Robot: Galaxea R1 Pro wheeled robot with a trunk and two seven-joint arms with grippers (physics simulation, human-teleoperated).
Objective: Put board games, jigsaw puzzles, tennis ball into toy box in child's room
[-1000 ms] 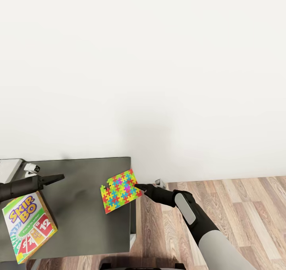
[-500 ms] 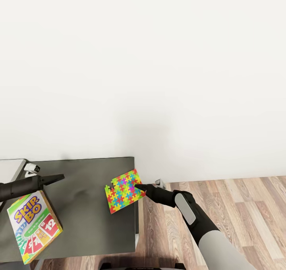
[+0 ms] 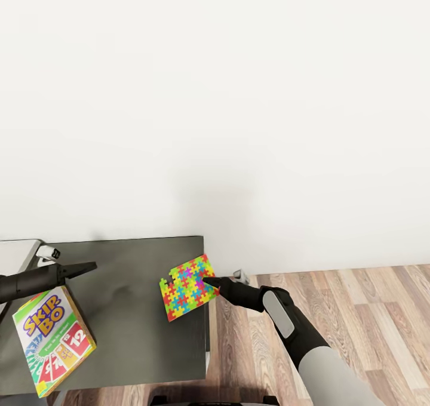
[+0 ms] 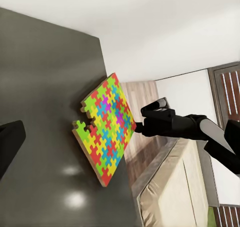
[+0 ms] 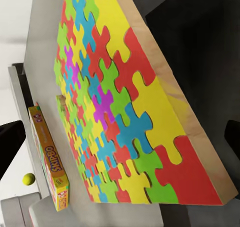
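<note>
One thin, stiff puzzle (image 3: pixel 188 286) sits tilted at the counter (image 3: pixel 128 310) edge, light but slippery; right gripper (image 3: pixel 210 283) is open at its edge, left gripper (image 3: pixel 80 268) state unclear.

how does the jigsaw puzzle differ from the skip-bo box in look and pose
The jigsaw puzzle is a thin slab of interlocking coloured pieces; the Skip-Bo box is thicker, with printed lettering and cards. The puzzle sits tilted off the dark table at its edge, at the right claw; the box is near the left claw. Both are flat, colourful rectangles.
</note>
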